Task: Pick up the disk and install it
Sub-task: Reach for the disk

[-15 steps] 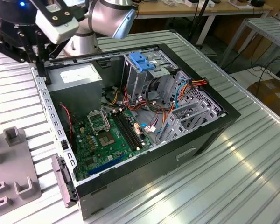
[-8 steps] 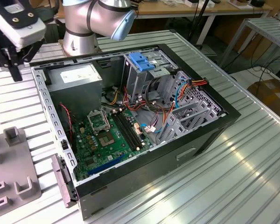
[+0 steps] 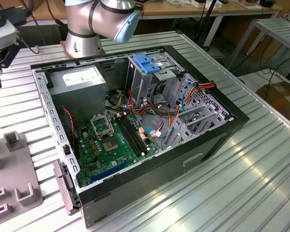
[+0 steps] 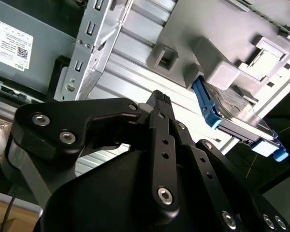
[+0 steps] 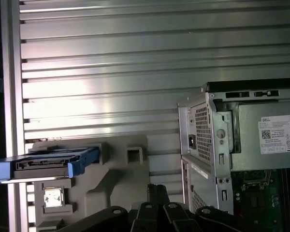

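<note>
The disk is a flat grey drive with a bright blue carrier bracket. It stands on edge in a grey holder block on the ribbed table. In the first wrist view the disk sits edge-on in the holder. My gripper is black, its fingertips together with nothing between them. It hovers above the table between the holder and the open computer case, a short way off the disk. In the first wrist view the gripper is also shut and apart from the disk.
An open computer case lies on the ribbed aluminium table, with a motherboard, a grey power supply, loose cables and a metal drive cage with a blue latch. The arm's base stands behind it. The grey holder sits at the exterior view's left.
</note>
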Motion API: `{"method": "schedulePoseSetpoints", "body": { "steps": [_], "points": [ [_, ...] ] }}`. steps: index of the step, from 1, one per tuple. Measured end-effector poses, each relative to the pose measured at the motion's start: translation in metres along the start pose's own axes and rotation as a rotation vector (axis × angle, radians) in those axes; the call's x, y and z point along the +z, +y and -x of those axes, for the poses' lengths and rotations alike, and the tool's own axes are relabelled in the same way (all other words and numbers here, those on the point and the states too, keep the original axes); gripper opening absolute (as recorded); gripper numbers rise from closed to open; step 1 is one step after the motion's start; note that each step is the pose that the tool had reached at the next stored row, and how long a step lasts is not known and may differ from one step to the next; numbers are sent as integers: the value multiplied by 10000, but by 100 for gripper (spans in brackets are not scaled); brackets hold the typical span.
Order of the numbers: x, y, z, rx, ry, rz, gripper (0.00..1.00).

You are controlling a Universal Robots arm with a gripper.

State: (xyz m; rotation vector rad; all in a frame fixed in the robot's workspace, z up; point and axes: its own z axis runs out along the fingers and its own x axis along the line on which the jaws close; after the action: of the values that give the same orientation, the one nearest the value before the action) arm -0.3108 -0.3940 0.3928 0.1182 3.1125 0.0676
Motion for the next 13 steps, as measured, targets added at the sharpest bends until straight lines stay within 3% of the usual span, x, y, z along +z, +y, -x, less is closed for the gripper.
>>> {"method": "schedulePoseSetpoints", "body": {
  "steps": [3,5,6,13],
  "points": [
    [-2,-11,-148,-3,0,0,11],
    [-6,-21,-296,-1,-1,1,11],
    [-9,-29,-402,-2,0,0,11],
    [-15,-53,-728,-2,-1,1,11]
  ]
}}
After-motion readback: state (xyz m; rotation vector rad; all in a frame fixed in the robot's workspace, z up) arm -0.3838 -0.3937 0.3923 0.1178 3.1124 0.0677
